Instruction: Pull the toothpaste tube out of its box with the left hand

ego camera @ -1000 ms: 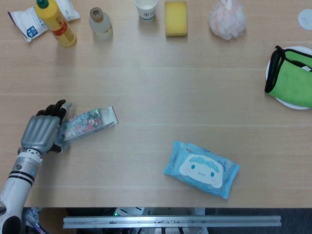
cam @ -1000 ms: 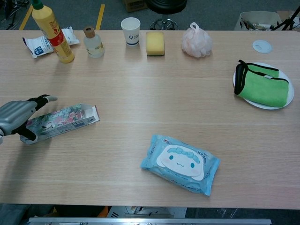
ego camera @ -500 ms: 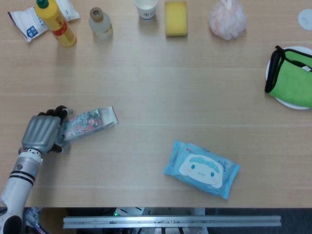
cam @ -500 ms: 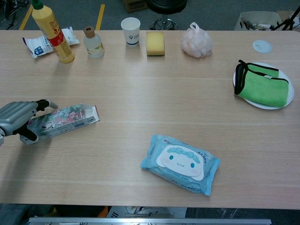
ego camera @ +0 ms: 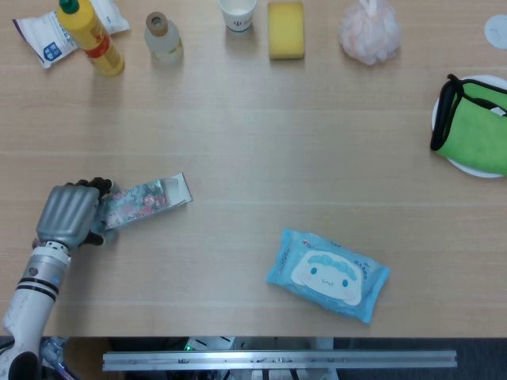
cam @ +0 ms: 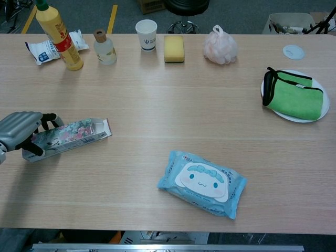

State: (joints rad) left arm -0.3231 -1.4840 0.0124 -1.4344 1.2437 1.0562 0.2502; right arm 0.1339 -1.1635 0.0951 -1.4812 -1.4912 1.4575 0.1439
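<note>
The grasp is being set: the left hand (ego camera: pixel 67 214) curls its fingers (cam: pixel 48 117) around the near end of the floral toothpaste box (ego camera: pixel 145 200), which lies flat on the tabletop (ego camera: pixel 277 158), flap open at the far end. The tube seems hidden inside. Next comes lifting the box.

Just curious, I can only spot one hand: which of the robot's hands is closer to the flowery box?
Left. The left hand grips the box at its end; the right hand isn't in view.
</note>
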